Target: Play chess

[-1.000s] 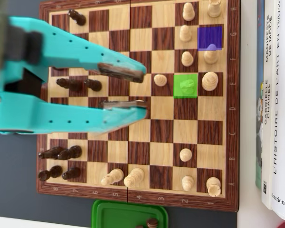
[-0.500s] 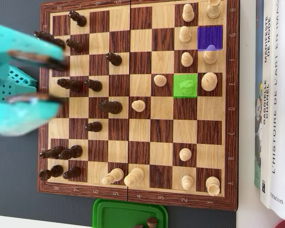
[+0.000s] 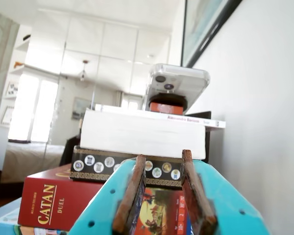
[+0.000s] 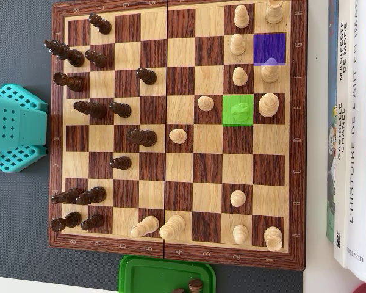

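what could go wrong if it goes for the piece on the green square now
The light piece on the green square sits close beside a taller light piece on the next square, so an opening hand could tip that neighbour. The arm base is at the opposite board edge, so the reach crosses dark pieces that it might clip. The hand points at stacked books, so the wrist view gives no guidance yet.
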